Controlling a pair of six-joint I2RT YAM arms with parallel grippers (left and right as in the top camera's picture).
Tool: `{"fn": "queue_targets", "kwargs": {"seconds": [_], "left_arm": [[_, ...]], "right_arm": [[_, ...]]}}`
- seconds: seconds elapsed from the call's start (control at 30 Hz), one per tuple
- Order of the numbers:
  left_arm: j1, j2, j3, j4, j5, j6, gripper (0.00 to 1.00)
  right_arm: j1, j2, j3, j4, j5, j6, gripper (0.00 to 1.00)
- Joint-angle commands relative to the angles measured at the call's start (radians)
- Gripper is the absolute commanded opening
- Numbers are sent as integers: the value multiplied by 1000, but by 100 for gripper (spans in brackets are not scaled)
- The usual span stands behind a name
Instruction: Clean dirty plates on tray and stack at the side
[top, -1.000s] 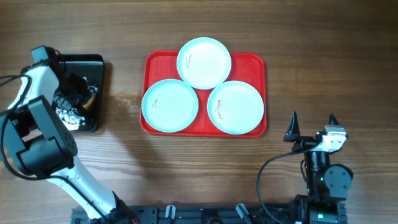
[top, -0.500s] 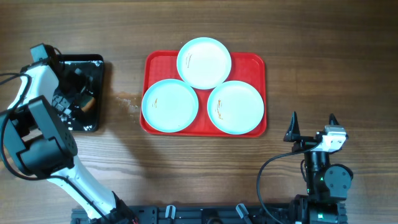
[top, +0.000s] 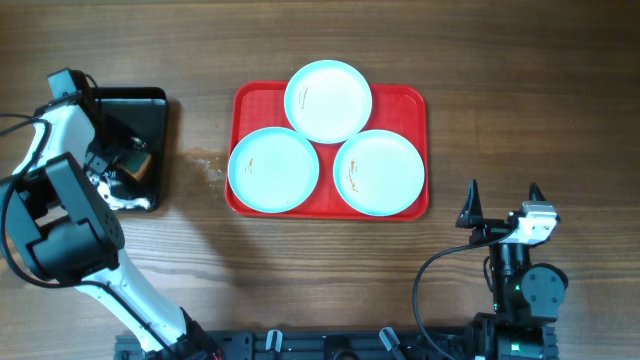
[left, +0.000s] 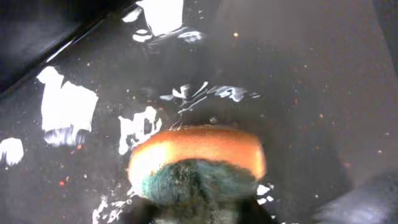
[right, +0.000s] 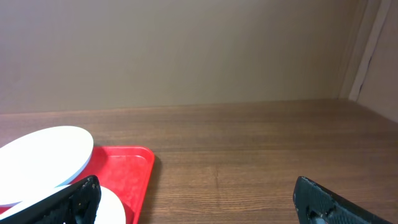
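Over the black tray (top: 152, 108) at the left of the table (top: 520, 80), the left gripper (top: 125, 165) is pinching a sponge (left: 198, 155) between narrow jaws, wet glints showing around it. On the tray (top: 247, 102) mid-table, three plates (top: 328, 101) are lying in a triangle, showing faint orange smears. Near the front right, the right gripper (top: 502, 200) is sitting with jaws spread wide, holding nothing.

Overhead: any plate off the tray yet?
No, all three plates sit on the tray.
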Motion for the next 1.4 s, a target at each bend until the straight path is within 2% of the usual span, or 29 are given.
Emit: {"fn": "queue_targets", "kwargs": {"seconds": [0.0, 0.1, 0.13, 0.2, 0.4, 0.53, 0.57, 0.67, 0.73, 0.8, 0.87, 1.23, 1.27, 1.3, 1.33, 1.37], "left_arm": [[-2, 31, -6, -9, -17, 6, 4], [0, 27, -5, -15, -18, 6, 4], [0, 27, -5, -16, -18, 6, 10], [0, 27, -5, -23, -18, 6, 100], [0, 27, -5, -71, -8, 6, 100], [0, 27, -5, -94, 52, 6, 100], [0, 27, -5, -95, 59, 6, 95], [0, 27, -5, -94, 58, 6, 63], [0, 27, -5, -91, 58, 6, 36], [0, 27, -5, -86, 58, 6, 18], [0, 27, -5, -79, 57, 6, 4], [0, -32, -3, -76, 58, 6, 5], [0, -37, -3, -76, 58, 6, 13], [0, -40, -3, -76, 58, 6, 34], [0, -40, -3, -77, 58, 6, 73], [0, -39, -3, -82, 58, 6, 85]], "right_arm": [[-5, -8, -1, 3, 0, 10, 100], [-5, -8, -1, 3, 0, 9, 100], [-5, -8, -1, 3, 0, 10, 100], [-5, -8, -1, 3, 0, 9, 100], [-5, -8, -1, 3, 0, 10, 100], [-5, -8, -1, 3, 0, 10, 100], [-5, -8, -1, 3, 0, 9, 100], [-5, -8, -1, 3, 0, 10, 100], [-5, -8, -1, 3, 0, 10, 100], [-5, -8, -1, 3, 0, 10, 100], [-5, -8, -1, 3, 0, 10, 100], [-5, -8, -1, 3, 0, 9, 100], [-5, -8, -1, 3, 0, 9, 100], [-5, -8, -1, 3, 0, 10, 100], [-5, -8, -1, 3, 0, 10, 100], [-5, -8, -1, 3, 0, 9, 100]]}}
